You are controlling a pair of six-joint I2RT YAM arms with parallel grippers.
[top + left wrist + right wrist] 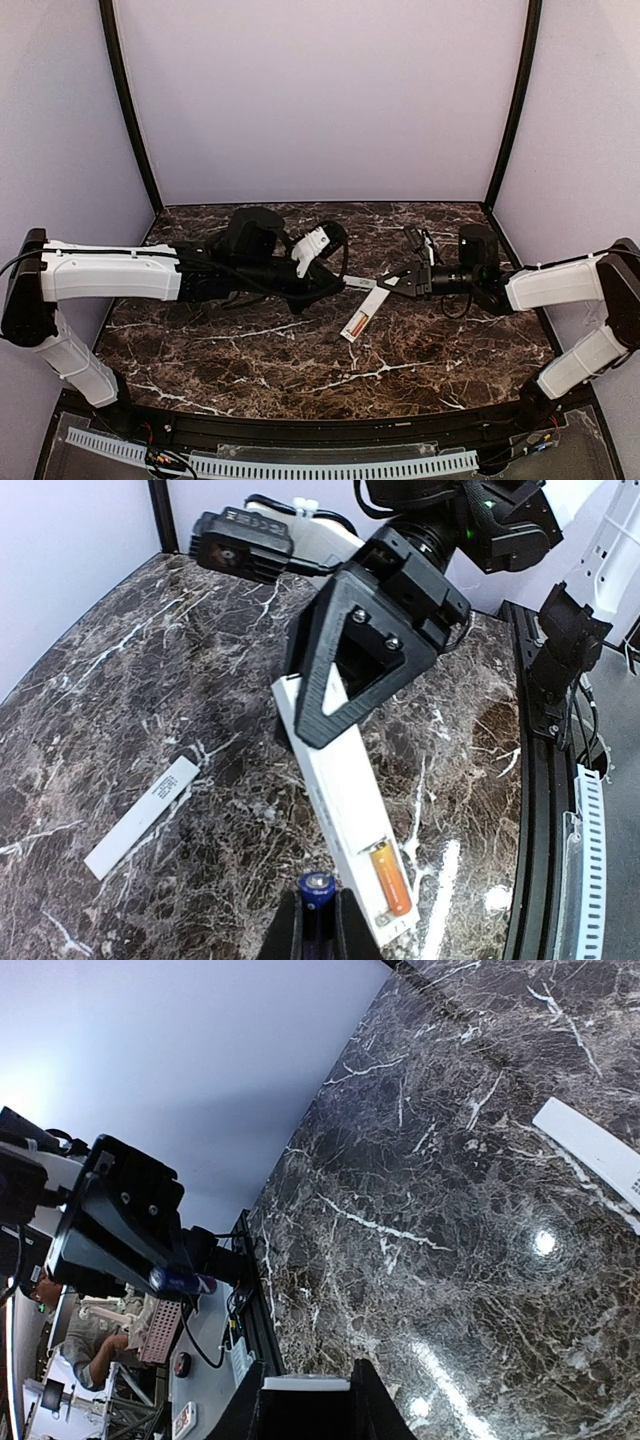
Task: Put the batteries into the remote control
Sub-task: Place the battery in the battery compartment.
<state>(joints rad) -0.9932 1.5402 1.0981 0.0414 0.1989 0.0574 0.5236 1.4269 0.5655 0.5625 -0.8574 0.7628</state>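
Left gripper (317,912) clamped on dark blue battery (317,888) still short of the recess end of remote control (350,800), right gripper (318,712) pinching its other end, red-orange battery (390,878) seated in recess.

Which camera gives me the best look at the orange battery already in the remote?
Left wrist view: the orange battery lies in plain sight in the recess of the remote, near its free end. The top view shows only a thin red streak on the remote. The right wrist view shows none of it.
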